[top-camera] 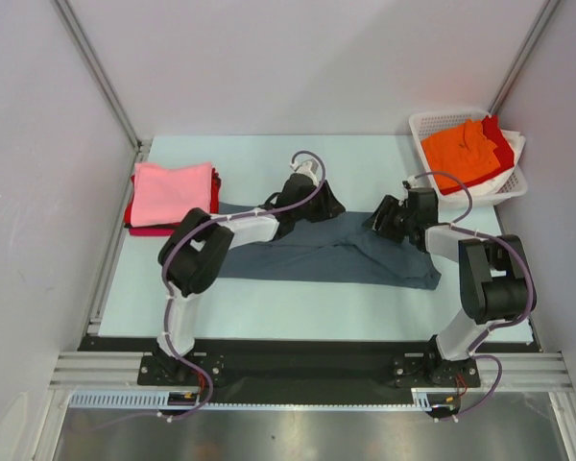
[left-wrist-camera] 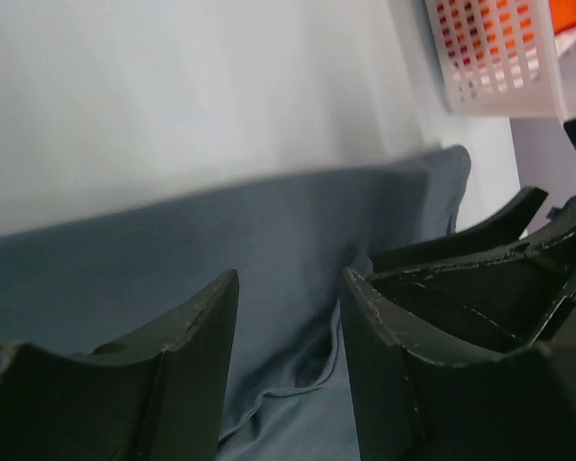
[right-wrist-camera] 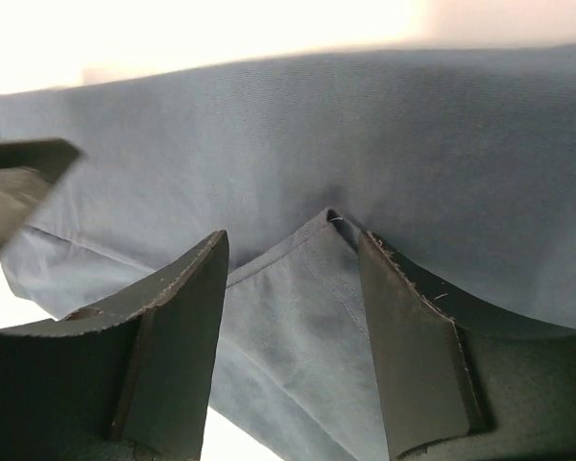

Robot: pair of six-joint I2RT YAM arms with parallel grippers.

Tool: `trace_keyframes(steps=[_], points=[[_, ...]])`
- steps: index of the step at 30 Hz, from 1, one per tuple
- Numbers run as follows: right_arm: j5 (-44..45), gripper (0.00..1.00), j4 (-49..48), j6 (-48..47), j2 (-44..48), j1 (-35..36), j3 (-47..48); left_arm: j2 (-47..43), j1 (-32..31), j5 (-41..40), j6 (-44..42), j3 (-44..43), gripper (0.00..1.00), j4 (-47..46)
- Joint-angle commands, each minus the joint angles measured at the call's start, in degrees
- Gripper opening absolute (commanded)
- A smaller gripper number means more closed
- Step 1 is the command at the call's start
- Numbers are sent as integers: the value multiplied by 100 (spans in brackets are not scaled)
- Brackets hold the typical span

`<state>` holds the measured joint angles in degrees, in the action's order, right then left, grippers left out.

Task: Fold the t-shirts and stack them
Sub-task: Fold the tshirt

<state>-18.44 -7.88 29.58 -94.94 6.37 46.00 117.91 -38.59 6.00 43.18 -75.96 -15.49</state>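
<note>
A slate blue-grey t-shirt lies flat across the middle of the table as a long band. My left gripper is open at the shirt's far edge, its fingers astride a rumpled hem. My right gripper is open at the far edge further right, with a folded corner of the shirt between its fingers. Neither pinches the cloth. A folded pink t-shirt tops a stack of red and magenta ones at the left. Orange and red t-shirts lie in the basket.
The white lattice basket stands at the back right corner; it also shows in the left wrist view. Grey walls close in the back and both sides. The pale mat shows bare in front of the shirt.
</note>
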Motion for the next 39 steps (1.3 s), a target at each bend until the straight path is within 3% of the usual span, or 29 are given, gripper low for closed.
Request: trace_keyframes(steps=[1,11,15,22,28,33,39], points=[[-266,60,-337,12,-7,4,94,319,-78,691,287,-401,52,-69],[-1178,54,-592,512,369,197,-494,1199,-79,911,376,-920,51,-25],[-1355,54,-610,803,1177,469,-1092,1305,-79,903,349,-1008,51,37],[-1250,56,408,909,3023,962,-1392,1235,-70,877,288,-1017,51,54],[-882,73,1506,804,3789,945,-970,1129,-70,868,174,-1017,51,107],[-573,72,1869,821,3948,954,-935,1015,-70,973,68,-991,51,116],[445,68,2010,374,3746,622,-882,700,-96,1184,33,-780,51,20]])
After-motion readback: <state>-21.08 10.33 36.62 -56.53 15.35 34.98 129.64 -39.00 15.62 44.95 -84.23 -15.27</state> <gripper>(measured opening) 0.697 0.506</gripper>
